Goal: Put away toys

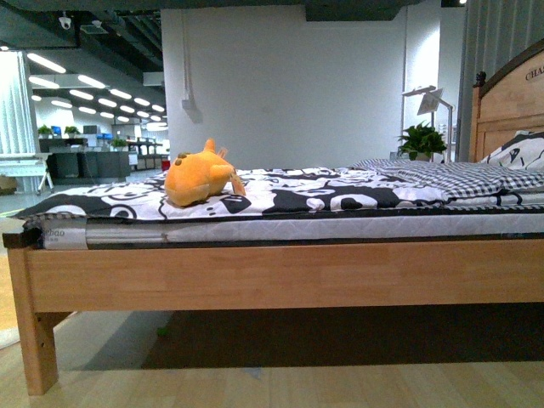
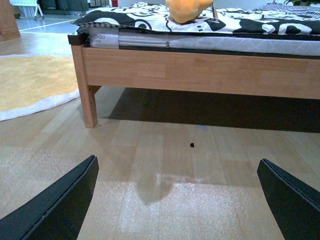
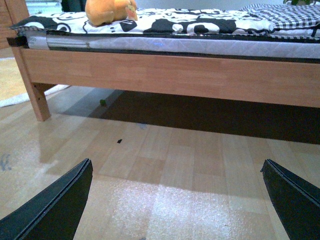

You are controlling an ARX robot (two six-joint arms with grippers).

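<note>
Orange plush toy (image 1: 200, 176) lies loose on the quilt (image 1: 340, 191) — not yet put away — so the left claw (image 2: 176, 158) and right claw (image 3: 177, 160) hang spread open, empty, ready.

Front cam is sitting low, looking level across the bed's side rail (image 1: 280, 276) from fairly close, while both wrist cams are hovering near the floor (image 2: 165, 150), looking at that same rail and plush toy (image 3: 107, 11).

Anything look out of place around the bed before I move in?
The orange plush toy lies stray on the black-and-white bedspread, near the end opposite the headboard. A small dark speck sits on the wooden floor beside the bed.
</note>
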